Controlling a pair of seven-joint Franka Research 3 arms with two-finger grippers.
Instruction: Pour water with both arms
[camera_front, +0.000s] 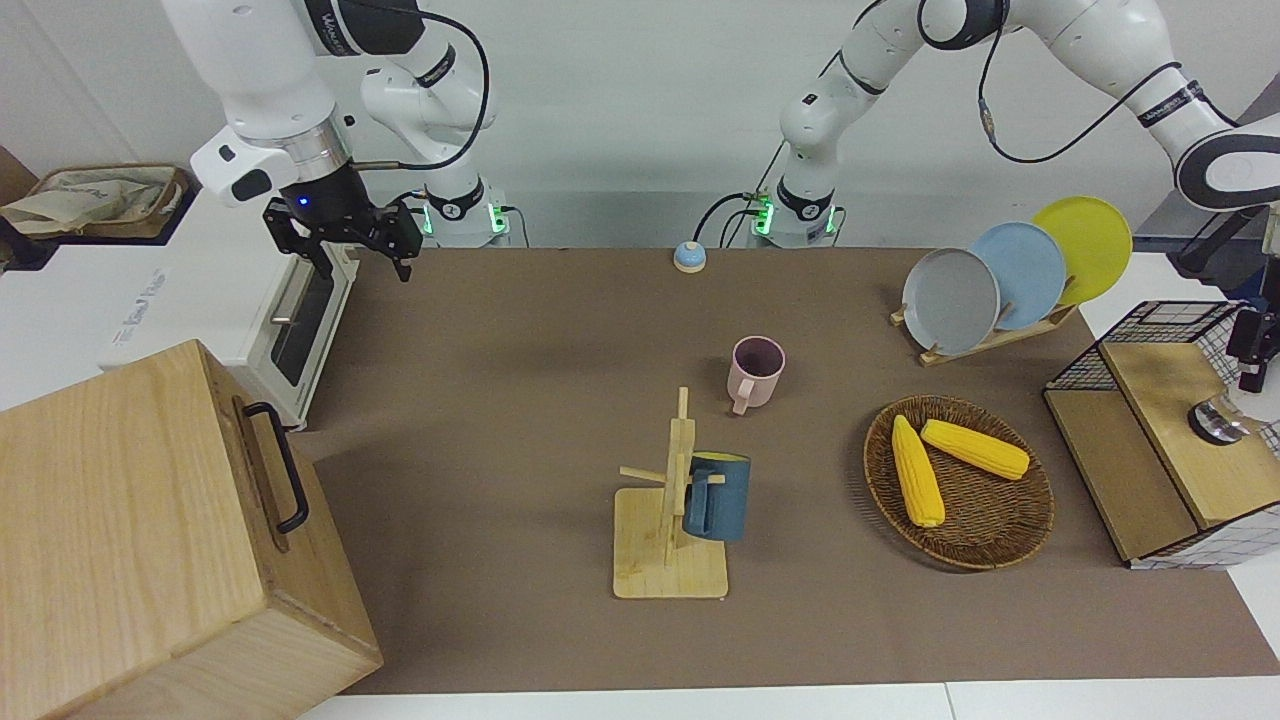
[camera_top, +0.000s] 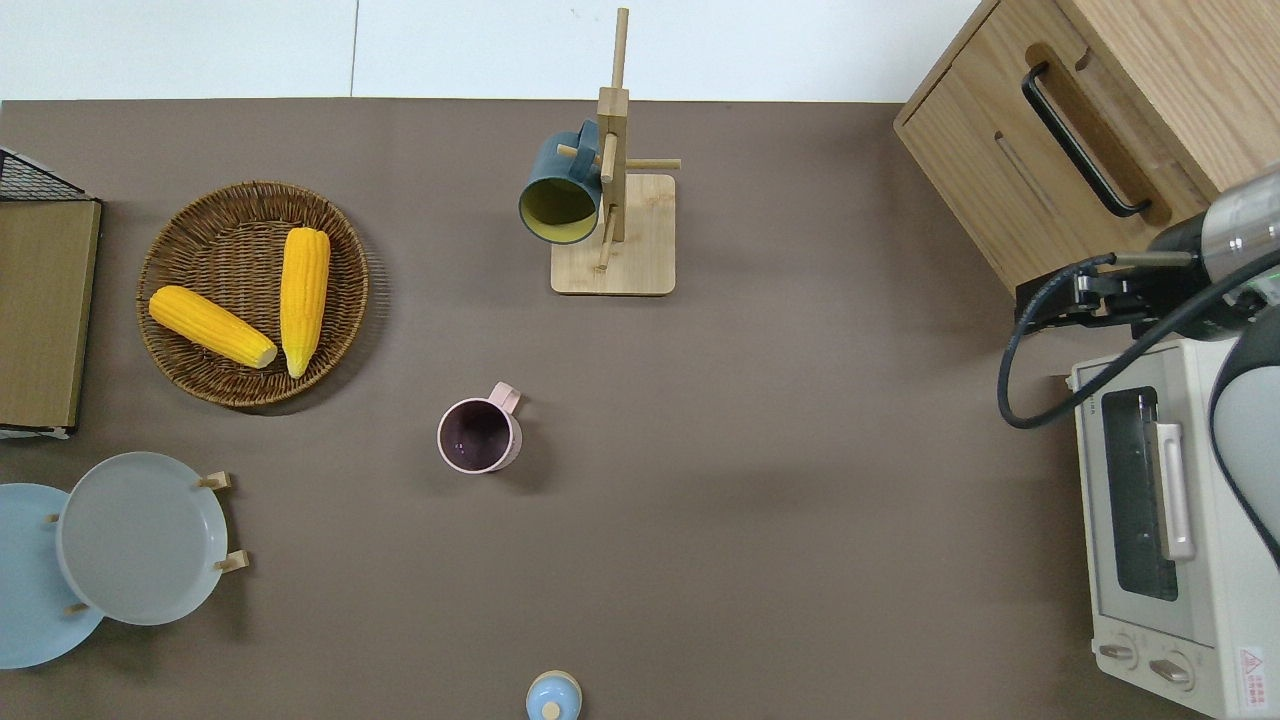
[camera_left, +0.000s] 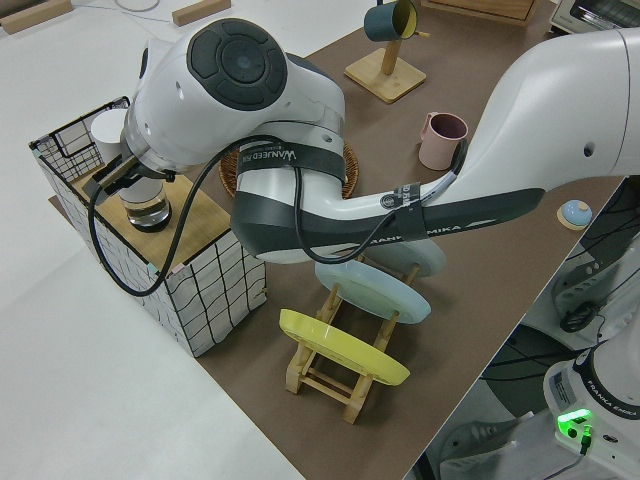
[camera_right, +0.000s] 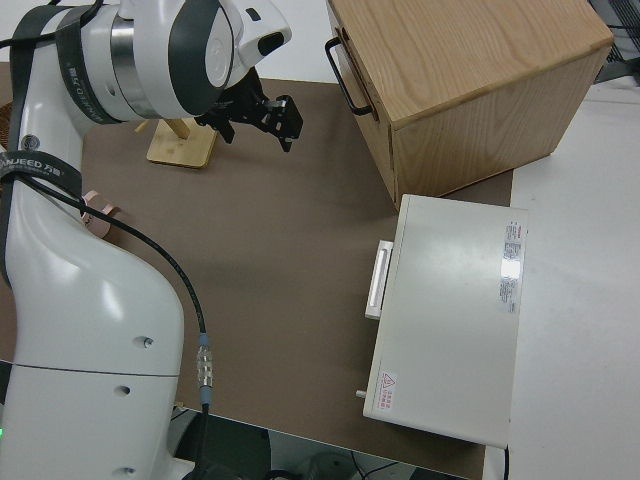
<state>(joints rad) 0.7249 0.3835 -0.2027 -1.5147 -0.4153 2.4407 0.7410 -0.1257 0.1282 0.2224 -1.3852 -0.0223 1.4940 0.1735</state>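
Brown matting covers the desk (camera_front: 520, 420), and I've got both arms on my screens. My right hand (camera_front: 345, 235) hangs in the air at the right arm's end, its two black fingers (camera_front: 402, 262) spread apart with nothing between them; from overhead it sits over the gap between the wooden cabinet (camera_top: 1110, 110) and the white toaster oven (camera_top: 1165, 520).

My left hand (camera_left: 128, 172) is out over the wire-sided crate (camera_left: 170, 270) at the left arm's end, down at a white-topped container with a clear lower part that stands on the crate's wooden top. The fingers sit right at the container, but I cannot tell whether they are clamped on it or just beside it.

Middle of the desk: a pink mug (camera_front: 756, 372) stands upright and alone, dark inside, its handle pointing away from the robots. Farther from the robots than the pink mug is a wooden mug tree (camera_front: 672, 520), and a dark blue mug (camera_front: 717, 496) with a yellow inside hangs from one of its pegs, tilted on its side.

Toward the left arm's end, a wicker basket (camera_front: 985, 545) holds two ears of corn (camera_front: 915, 470), lying side by side at an angle. Nearer to the robots than the basket, a wooden rack holds three plates on edge: grey (camera_front: 950, 300), light blue (camera_front: 1020, 272) and yellow (camera_front: 1085, 245). A small blue bell (camera_front: 689, 257) rests at the desk edge close to the robots' bases.
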